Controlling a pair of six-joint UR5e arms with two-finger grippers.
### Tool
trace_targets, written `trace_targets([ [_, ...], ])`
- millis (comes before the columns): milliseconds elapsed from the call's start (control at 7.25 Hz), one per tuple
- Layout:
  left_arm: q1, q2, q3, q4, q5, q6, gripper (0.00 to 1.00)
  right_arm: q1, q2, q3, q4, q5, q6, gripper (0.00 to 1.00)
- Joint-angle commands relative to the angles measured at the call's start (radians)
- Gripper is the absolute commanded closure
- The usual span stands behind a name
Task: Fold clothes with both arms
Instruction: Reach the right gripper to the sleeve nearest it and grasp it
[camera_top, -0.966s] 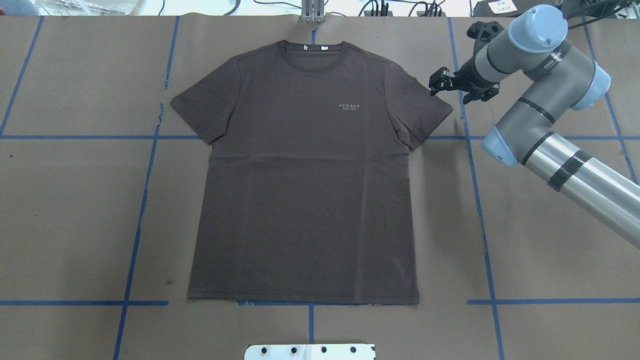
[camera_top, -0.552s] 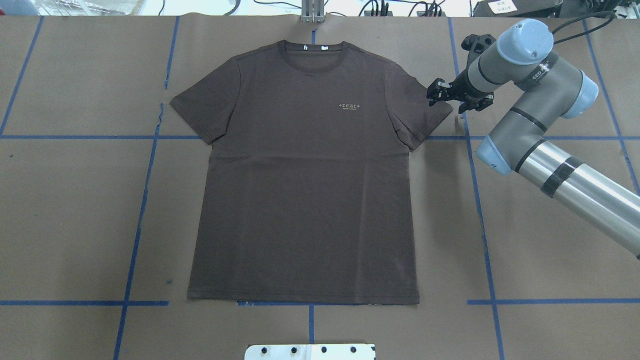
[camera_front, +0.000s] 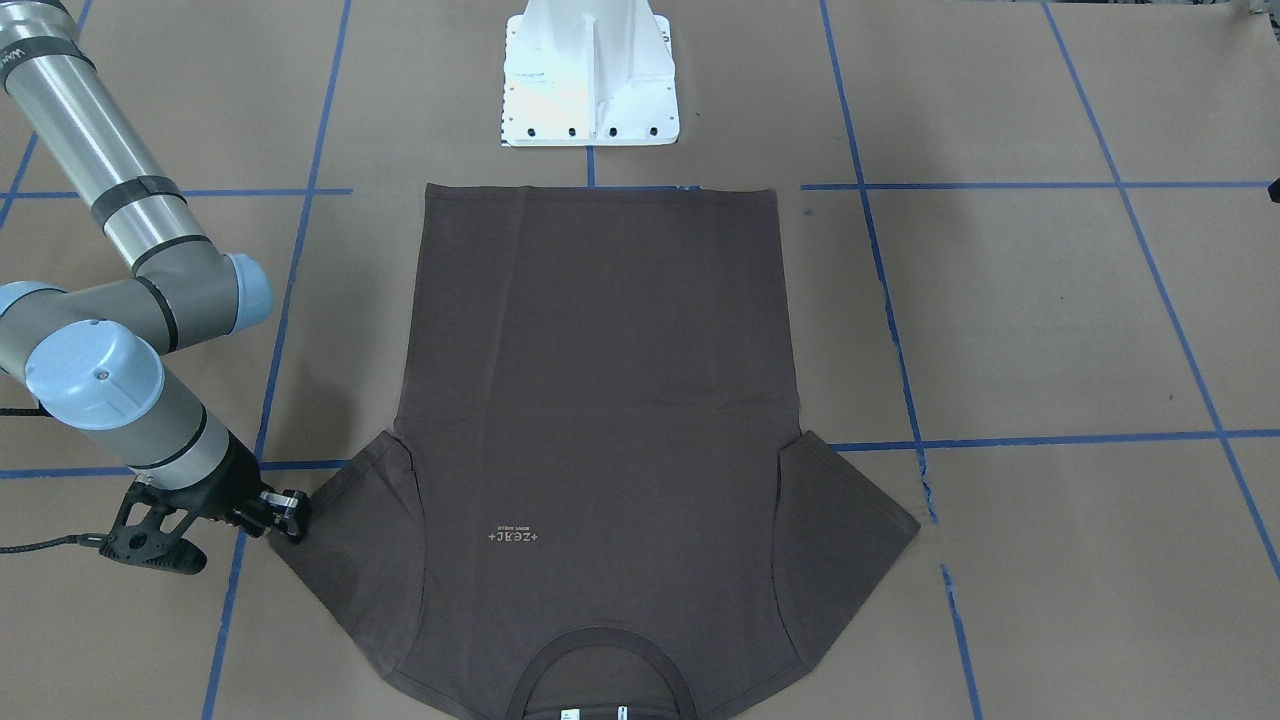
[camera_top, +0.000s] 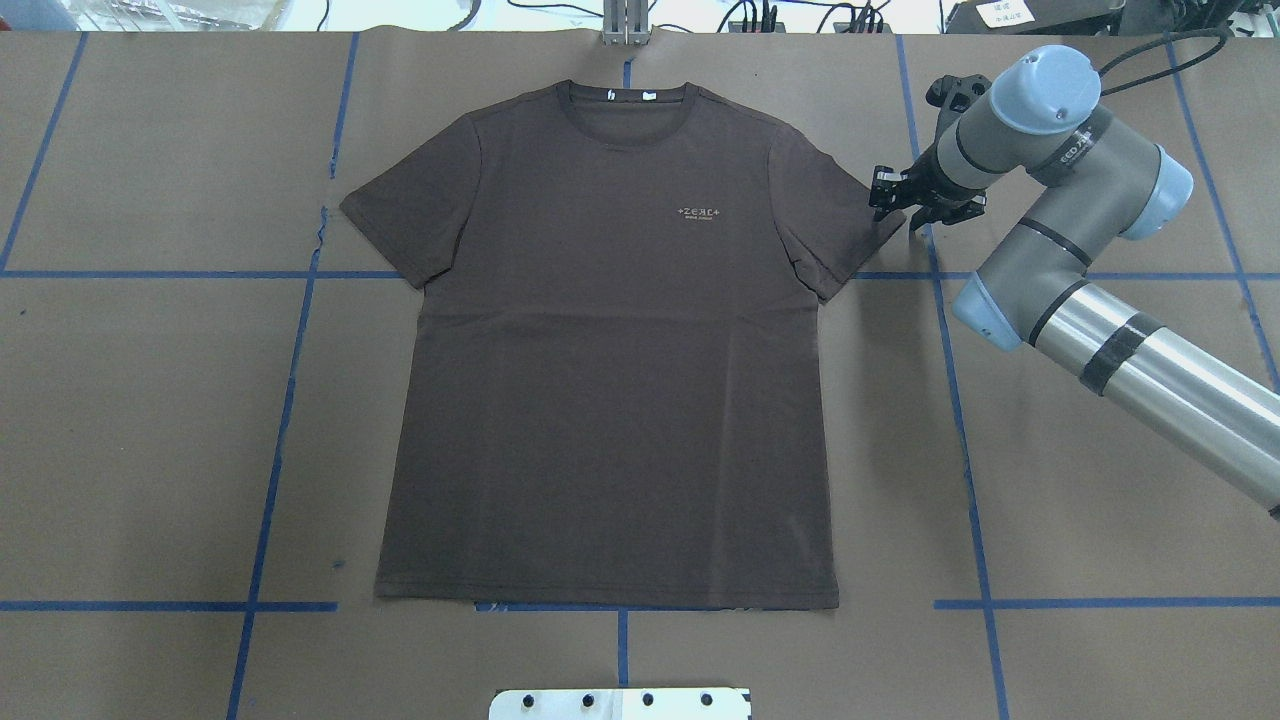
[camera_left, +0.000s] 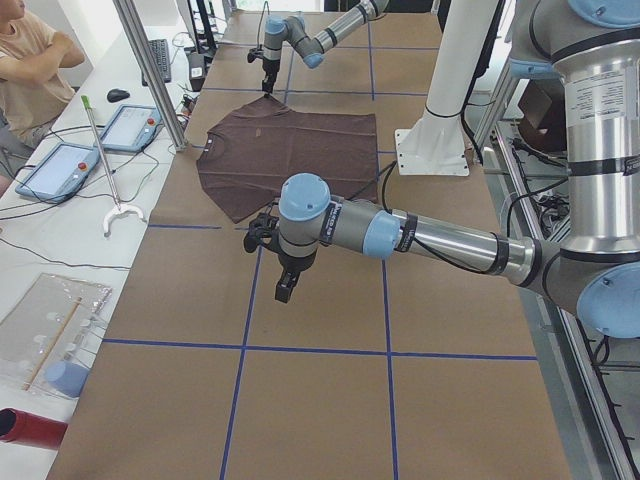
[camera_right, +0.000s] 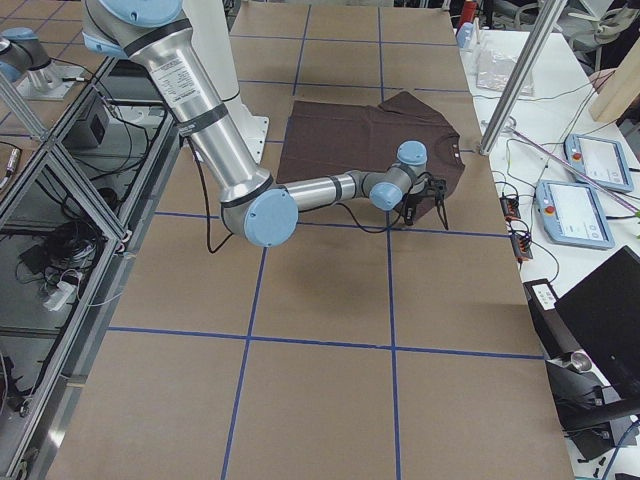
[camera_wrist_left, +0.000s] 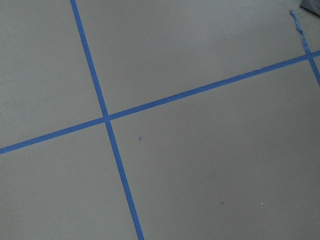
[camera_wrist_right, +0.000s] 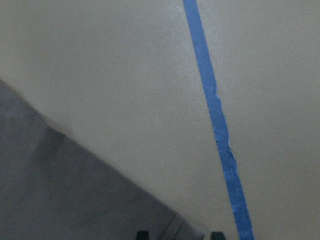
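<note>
The dark brown T-shirt (camera_top: 610, 380) lies flat and face up on the brown table, collar at the far edge; it also shows in the front view (camera_front: 600, 400). My right gripper (camera_top: 892, 202) is low at the tip of the shirt's right sleeve (camera_top: 850, 225), also seen in the front view (camera_front: 290, 512). In the right wrist view the two fingertips (camera_wrist_right: 143, 234) stand apart, and the sleeve hem (camera_wrist_right: 75, 190) runs in between them. The right gripper is closing. My left gripper (camera_left: 262, 236) shows only in the exterior left view, over bare table beyond the left sleeve; it is open.
Blue tape lines (camera_top: 280, 400) grid the paper-covered table. The white bolted pedestal (camera_front: 590, 70) stands at the near hem side. A metal post (camera_top: 625, 20) stands behind the collar. A side table with tablets (camera_left: 90, 150) and a seated person (camera_left: 30, 60) lie beyond the collar edge.
My right gripper has moved toward the right sleeve tip and come down lower over it. The shirt has not moved.
</note>
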Motion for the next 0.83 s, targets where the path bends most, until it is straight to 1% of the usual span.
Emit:
trace_targets([
  [0,0.0,0.0,0.0,0.0,0.0,0.0,0.0,0.001,-0.001,-0.001,-0.003,-0.006,-0.002,0.69],
  [138,0.0,-0.002,-0.003,0.0,0.002,0.0,0.0,0.0,0.001,-0.001,-0.003,-0.006,-0.002,0.99],
  [552,0.0,-0.002,0.005,0.0,0.002,0.003,0.0,0.001,0.016,0.008,-0.008,-0.004,-0.005,1.0],
  [690,0.0,-0.002,0.003,0.0,0.002,0.001,0.0,0.0,0.036,0.032,-0.011,0.0,0.011,1.0],
])
